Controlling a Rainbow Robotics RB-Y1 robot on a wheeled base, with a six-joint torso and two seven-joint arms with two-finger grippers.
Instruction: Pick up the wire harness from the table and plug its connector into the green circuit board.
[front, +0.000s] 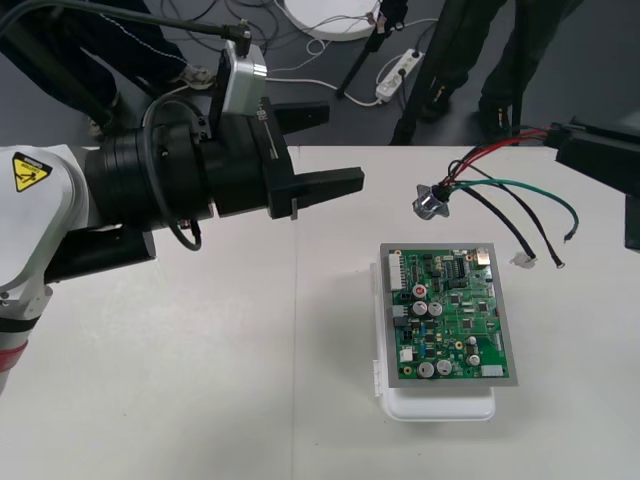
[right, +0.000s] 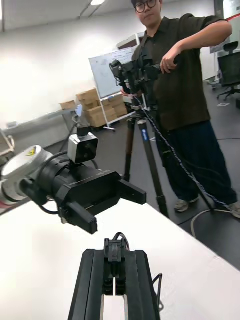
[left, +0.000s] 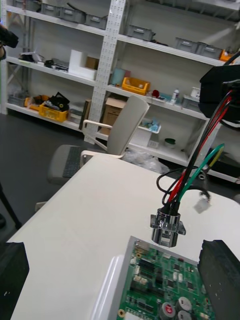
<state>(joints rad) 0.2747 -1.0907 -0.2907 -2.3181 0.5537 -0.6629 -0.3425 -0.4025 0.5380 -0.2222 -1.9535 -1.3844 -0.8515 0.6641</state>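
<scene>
My right gripper (front: 558, 136) is at the table's far right, shut on the wire harness's black plug (right: 115, 246). Red, black and green wires (front: 500, 165) trail from it toward the middle, and the round metal socket (front: 431, 201) hangs in the air just beyond the far edge of the green circuit board (front: 449, 312). In the left wrist view the socket (left: 167, 230) hangs above the board (left: 160, 285). My left gripper (front: 335, 150) is open, raised over the table left of the socket and pointing at it. The right wrist view has the left gripper (right: 107, 197) facing my shut fingers (right: 92, 280).
The board rests on a white base (front: 440, 405) right of the table's middle. A few loose wire ends (front: 545, 250) hang over the table right of the board. Beyond the far edge are dark floor, cables and a power strip (front: 398, 72).
</scene>
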